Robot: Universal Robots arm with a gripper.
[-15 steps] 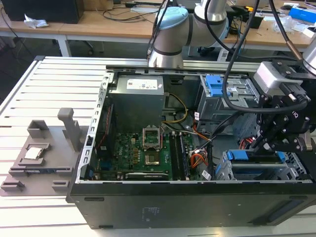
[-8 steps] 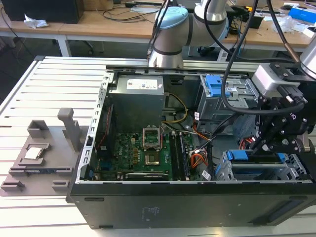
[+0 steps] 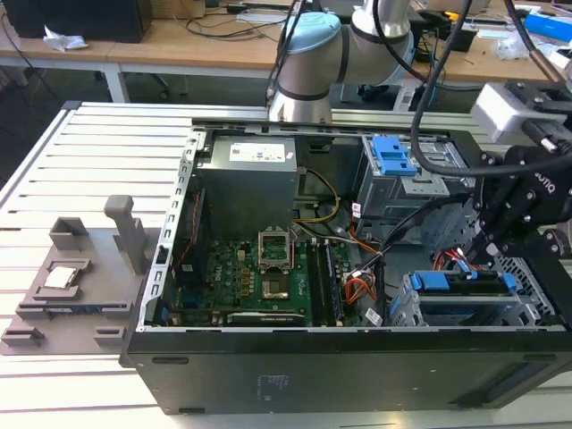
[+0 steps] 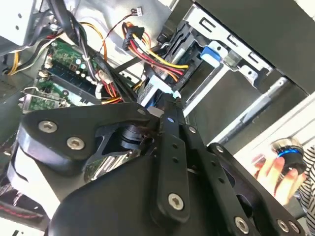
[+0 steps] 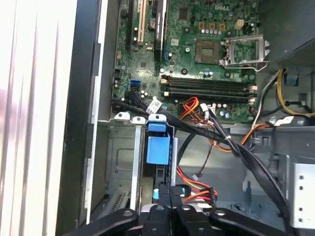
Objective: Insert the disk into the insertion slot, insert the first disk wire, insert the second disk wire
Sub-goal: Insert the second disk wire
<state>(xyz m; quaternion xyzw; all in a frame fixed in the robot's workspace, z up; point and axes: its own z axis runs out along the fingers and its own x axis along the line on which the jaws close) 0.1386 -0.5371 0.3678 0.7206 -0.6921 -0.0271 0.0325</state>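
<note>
Flat rectangular disk in bright blue plastic carrier sits in the wide low silver sheet-metal insertion slot at the PC case's front corner, exterior view's right. Black tool is low over it w/ fingers closed together, apparently on a small blue connector by the red/yellow wires. Judgement: disk is stiff, heavyish, shock-sensitive, so hold by carrier edges; wire is limp, so grip the plug body.

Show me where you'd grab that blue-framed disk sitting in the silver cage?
Probably by the exposed blue carrier end of the disk, coming straight down through the open side of the case. The silver cage walls in the disk's flat faces, so that raised blue edge is the part left free to pinch.
</note>
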